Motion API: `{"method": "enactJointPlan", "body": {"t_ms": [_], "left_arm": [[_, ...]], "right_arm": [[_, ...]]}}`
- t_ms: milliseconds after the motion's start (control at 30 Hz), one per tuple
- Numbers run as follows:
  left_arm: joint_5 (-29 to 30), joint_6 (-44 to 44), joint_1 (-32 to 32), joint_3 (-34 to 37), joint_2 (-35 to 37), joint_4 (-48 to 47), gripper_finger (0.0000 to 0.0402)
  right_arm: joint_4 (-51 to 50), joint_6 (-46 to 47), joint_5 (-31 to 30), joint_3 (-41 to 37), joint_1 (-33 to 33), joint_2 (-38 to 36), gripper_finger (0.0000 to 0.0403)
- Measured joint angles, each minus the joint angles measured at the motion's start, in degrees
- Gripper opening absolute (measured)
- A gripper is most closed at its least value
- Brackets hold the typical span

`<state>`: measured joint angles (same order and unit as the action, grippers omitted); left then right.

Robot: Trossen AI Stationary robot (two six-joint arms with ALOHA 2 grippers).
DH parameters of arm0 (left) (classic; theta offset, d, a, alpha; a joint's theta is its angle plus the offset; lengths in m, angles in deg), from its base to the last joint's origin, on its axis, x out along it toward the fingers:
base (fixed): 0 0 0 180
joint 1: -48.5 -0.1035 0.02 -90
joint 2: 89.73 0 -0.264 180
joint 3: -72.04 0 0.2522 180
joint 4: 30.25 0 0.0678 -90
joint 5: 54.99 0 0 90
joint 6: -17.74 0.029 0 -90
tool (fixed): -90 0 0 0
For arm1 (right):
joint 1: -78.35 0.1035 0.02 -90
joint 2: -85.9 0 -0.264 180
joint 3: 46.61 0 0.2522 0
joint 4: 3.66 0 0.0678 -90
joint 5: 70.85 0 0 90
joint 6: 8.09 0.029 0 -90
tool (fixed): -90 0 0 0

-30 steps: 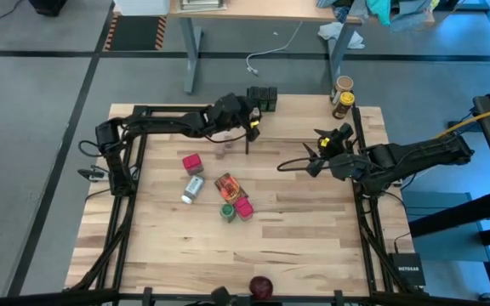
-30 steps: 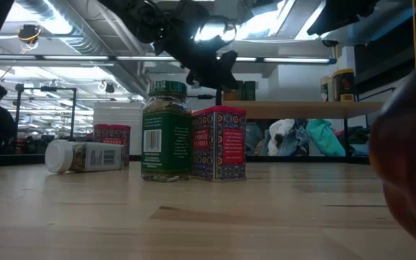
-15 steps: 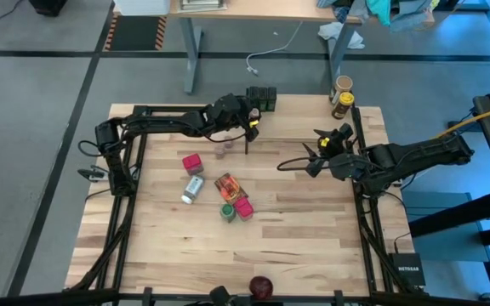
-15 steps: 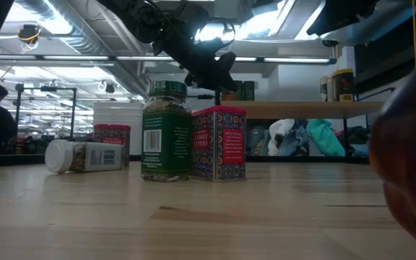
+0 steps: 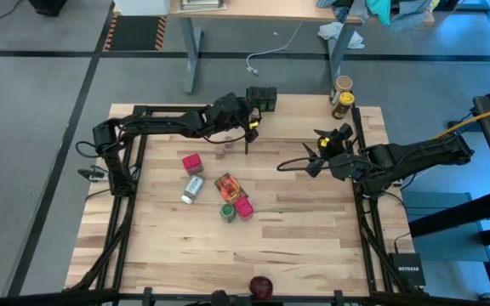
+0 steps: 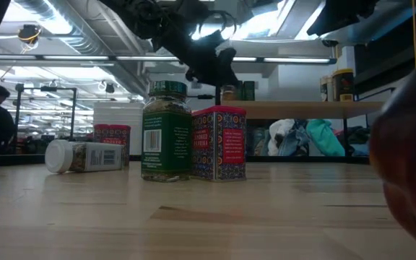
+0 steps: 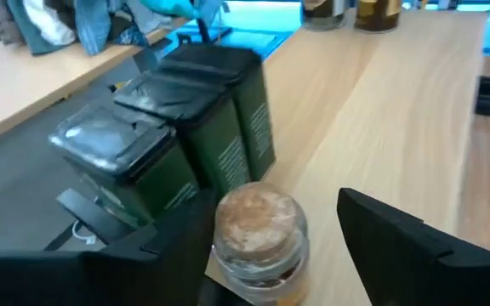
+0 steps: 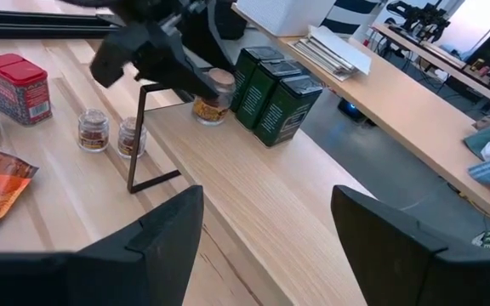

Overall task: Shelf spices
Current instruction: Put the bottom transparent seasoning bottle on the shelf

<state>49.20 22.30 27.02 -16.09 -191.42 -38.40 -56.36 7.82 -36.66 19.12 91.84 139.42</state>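
Observation:
A tan-lidded spice jar stands upright on the shelf, next to three dark green tins. My left gripper is open at the shelf, one finger on each side of that jar, with a clear gap at the finger on the far side from the tins. Lower down on the table are a pink-red box, a white-capped bottle lying on its side, an orange-red packet, a green-lidded jar and a second pink-red box. My right gripper hovers open over the table's right side, with nothing between its fingers.
Two tall jars stand at the shelf's right end. Two little jars sit on the table beside the shelf's black post. A dark red round thing lies at the near edge. Bare wood spreads across the table's near half.
My left gripper has opened and let go of the tan-lidded jar, which stays upright on the shelf beside the green tins. The hand itself has kept its place.

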Motion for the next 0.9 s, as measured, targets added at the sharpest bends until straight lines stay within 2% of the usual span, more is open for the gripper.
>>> {"method": "enactJointPlan", "body": {"t_ms": [300,433,600,733,900], "left_arm": [[0.13,7.03,2.02,0.0,7.14,-2.63,0.0237],[-0.08,9.55,3.19,0.0,10.22,-6.79,0.0237],[0.63,9.05,3.39,-0.06,14.57,-14.12,0.0237],[0.64,7.78,3.34,-0.01,17.18,-24.99,0.0237],[3.91,1.72,1.73,7.88,21.22,-27.12,0.0237]], "right_arm": [[0.01,-0.11,-0.11,0.0,0.01,0.04,0.0264],[-0.11,-0.11,-0.11,0.0,0.01,0.04,0.0264],[0.68,-0.15,2.57,0.0,0.05,0.04,0.0264],[1.62,-0.37,3.52,0.0,0.05,0.04,0.0264],[1.31,-0.18,4.13,-0.02,0.05,0.65,0.0264]]}}
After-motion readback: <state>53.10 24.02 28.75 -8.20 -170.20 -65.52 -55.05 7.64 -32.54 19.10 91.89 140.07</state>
